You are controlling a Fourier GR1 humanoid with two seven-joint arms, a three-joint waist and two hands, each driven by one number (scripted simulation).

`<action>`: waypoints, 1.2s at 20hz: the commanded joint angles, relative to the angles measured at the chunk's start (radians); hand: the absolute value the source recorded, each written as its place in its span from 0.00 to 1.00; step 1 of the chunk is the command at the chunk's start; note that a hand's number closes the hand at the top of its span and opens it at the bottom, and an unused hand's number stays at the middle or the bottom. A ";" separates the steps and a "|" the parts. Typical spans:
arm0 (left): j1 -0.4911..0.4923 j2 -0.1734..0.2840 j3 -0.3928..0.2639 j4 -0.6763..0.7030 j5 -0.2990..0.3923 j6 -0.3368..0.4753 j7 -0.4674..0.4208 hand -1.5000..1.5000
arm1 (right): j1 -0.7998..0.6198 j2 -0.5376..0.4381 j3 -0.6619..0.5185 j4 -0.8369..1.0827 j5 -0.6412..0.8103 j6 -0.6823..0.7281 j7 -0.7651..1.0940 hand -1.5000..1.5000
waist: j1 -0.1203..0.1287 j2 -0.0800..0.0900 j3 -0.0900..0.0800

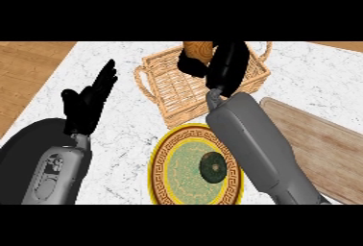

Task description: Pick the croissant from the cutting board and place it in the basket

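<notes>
Here the right hand (216, 60), black and set on a long grey forearm, reaches up toward twelve o'clock and hangs over the woven wicker basket (170, 86) with loop handles. Its fingers (190, 64) are curled round the golden-brown croissant (199, 49), which shows only as a rounded, ridged lump at the hand's eleven o'clock side, held above the basket's far part; whether it touches the basket's floor cannot be told. The basket stands on the white marbled tabletop (127, 125) at about twelve o'clock in the view, with one handle at its nine o'clock side and the other partly showing near its two o'clock corner.

Just beside the basket, at its six o'clock, lies a round plate with a yellow rim and a patterned green centre (166, 168), and on it, toward its three o'clock side, sits a dark green rounded fruit or vegetable (212, 167) whose kind cannot be told. The right forearm crosses over the plate's three o'clock edge. The pale wooden cutting board (322, 144) lies at three o'clock, with a corner hidden under the forearm.

The left hand (83, 106) shows at nine o'clock, resting with straight fingers pointing up toward one o'clock and holding nothing, well apart from the basket. Beyond the tabletop's nine o'clock edge a brown wooden floor (25, 72) shows.
</notes>
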 commanded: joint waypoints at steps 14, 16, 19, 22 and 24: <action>-0.032 -0.005 0.020 0.036 -0.006 0.025 -0.005 0.50 | -0.442 0.003 -0.058 0.508 0.174 0.003 0.422 1.00 | -0.030 0.006 0.000; -0.040 0.000 0.025 0.036 -0.014 0.036 -0.001 0.50 | -0.453 0.003 -0.066 0.572 0.180 0.005 0.434 1.00 | -0.035 0.012 0.001; -0.040 0.020 0.031 0.035 -0.010 0.019 0.003 0.50 | -0.474 0.003 -0.080 0.627 0.167 -0.025 0.456 1.00 | -0.040 0.010 0.003; -0.059 -0.009 0.017 0.028 -0.028 0.053 0.016 0.50 | -0.505 0.003 -0.086 0.683 0.157 -0.025 0.465 1.00 | -0.032 0.013 0.004; -0.040 -0.007 0.014 0.038 -0.024 0.039 -0.004 0.50 | -0.507 0.003 -0.090 0.722 0.161 -0.053 0.468 1.00 | -0.043 0.015 0.004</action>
